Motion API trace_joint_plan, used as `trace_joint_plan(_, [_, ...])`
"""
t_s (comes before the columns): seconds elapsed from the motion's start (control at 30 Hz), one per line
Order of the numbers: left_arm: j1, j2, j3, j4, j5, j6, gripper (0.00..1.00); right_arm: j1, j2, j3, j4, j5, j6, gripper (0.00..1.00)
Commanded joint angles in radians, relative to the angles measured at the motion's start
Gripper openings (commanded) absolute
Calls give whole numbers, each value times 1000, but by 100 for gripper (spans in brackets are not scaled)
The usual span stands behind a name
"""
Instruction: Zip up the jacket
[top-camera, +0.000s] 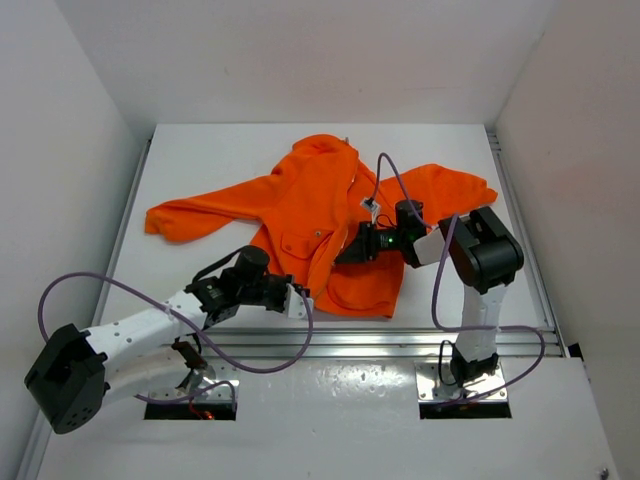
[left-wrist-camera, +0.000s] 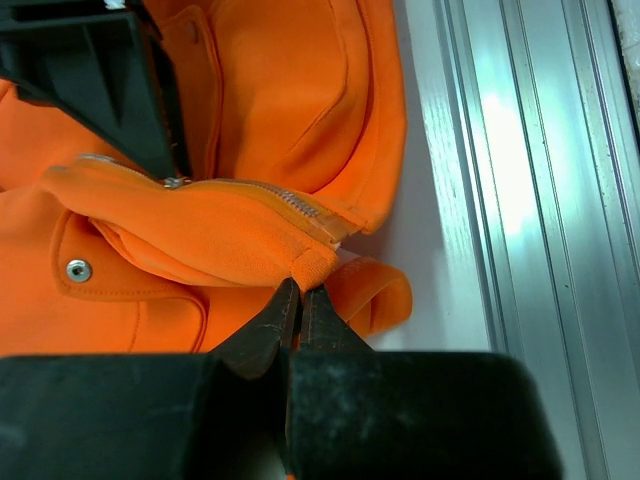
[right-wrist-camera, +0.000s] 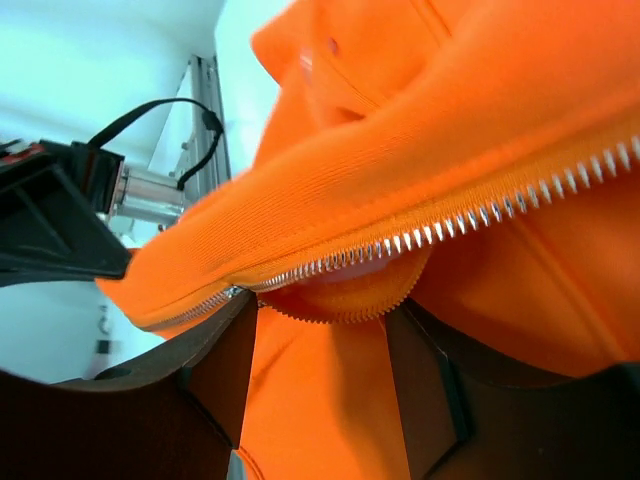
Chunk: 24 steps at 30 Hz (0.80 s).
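The orange jacket (top-camera: 320, 215) lies spread on the white table, front up, hood at the back. My left gripper (top-camera: 300, 298) is shut on the bottom hem corner (left-wrist-camera: 315, 268) at the lower end of the pale zipper (left-wrist-camera: 290, 203) and holds it lifted. My right gripper (top-camera: 350, 250) is over the zipper a little further up. In the right wrist view it (right-wrist-camera: 320, 350) is open, its fingers (right-wrist-camera: 222, 370) astride a raised fold of jacket under the zipper teeth (right-wrist-camera: 430, 235). The metal slider (left-wrist-camera: 175, 182) sits beside the right gripper's finger.
An aluminium rail (top-camera: 400, 340) runs along the table's near edge, just in front of the jacket's hem. White walls close in the left, right and back. Purple cables (top-camera: 150, 290) loop from both arms. The jacket's left sleeve (top-camera: 190, 215) stretches toward the left wall.
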Motion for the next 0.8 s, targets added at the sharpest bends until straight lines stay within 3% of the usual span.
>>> trace_joint_plan(0.0, [12,15,23,23,22,-20,0,10,4,33,246,-74,-24,54])
trace_joint_plan(0.17, [12,36,32,43,31,-20,0,11,24,30,379,-169,13,54])
trace_joint_plan(0.33, [21,47,41,53,31,-20,0,10,102,30,709,-241,276,57])
trace_joint_plan(0.6, [21,29,32,62,31,-29,0,-10,62,-15,700,-284,246,58])
trace_joint_plan(0.7, [30,29,32,63,31,-29,0,-21,13,-24,497,-272,153,58])
trace_joint_plan(0.73, [30,29,32,72,31,-29,0,-24,-35,-22,133,-223,-41,58])
trace_joint_plan(0.77, [30,29,32,72,22,-40,0,-24,-74,-6,-45,-130,-138,57])
